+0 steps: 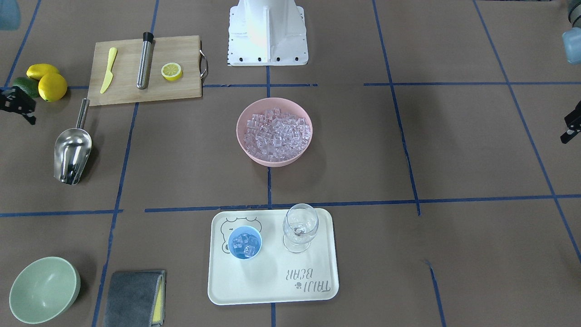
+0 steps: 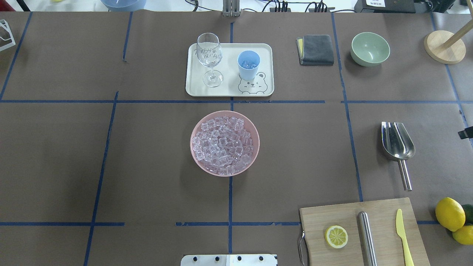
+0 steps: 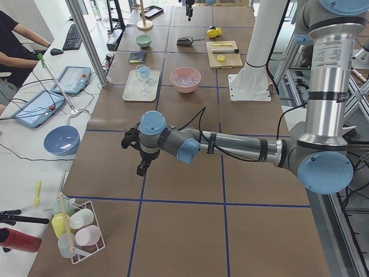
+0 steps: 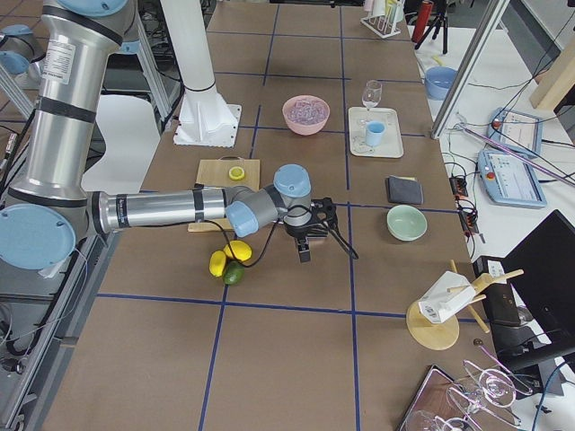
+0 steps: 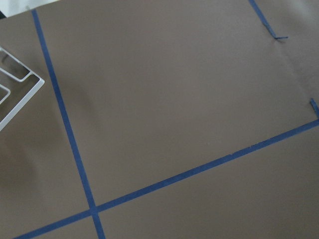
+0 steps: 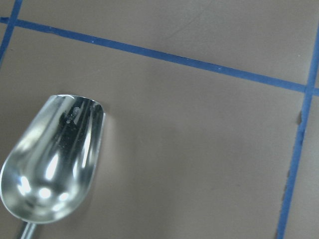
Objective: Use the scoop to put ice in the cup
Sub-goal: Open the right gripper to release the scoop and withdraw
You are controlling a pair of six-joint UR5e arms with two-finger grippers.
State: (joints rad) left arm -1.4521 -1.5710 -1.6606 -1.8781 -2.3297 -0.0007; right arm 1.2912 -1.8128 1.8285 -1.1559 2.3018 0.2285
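Observation:
The steel scoop point(image 1: 72, 152) lies on the table, free of both grippers, its trough empty; it also shows in the overhead view point(image 2: 397, 142) and the right wrist view point(image 6: 55, 164). The light-blue cup point(image 1: 231, 247) stands on the tray and holds several ice cubes point(image 1: 245, 243). More ice point(image 1: 277, 134) fills the pink bowl point(image 1: 238, 131) at the table's middle. My right gripper point(image 1: 20, 109) hovers beside the scoop's handle end, cut off by the frame edge, fingers apart and empty. My left gripper point(image 1: 573, 125) is far off at the other table side, fingers apart and empty.
A clear wine glass point(image 1: 299, 227) stands beside the cup on the cream tray point(image 1: 272, 281). A cutting board point(image 1: 127, 86) carries a steel cylinder point(image 1: 145, 61), a yellow knife and a lemon half. Lemons point(image 1: 52, 86), a green bowl point(image 1: 43, 290) and a grey cloth point(image 1: 134, 297) lie on my right side.

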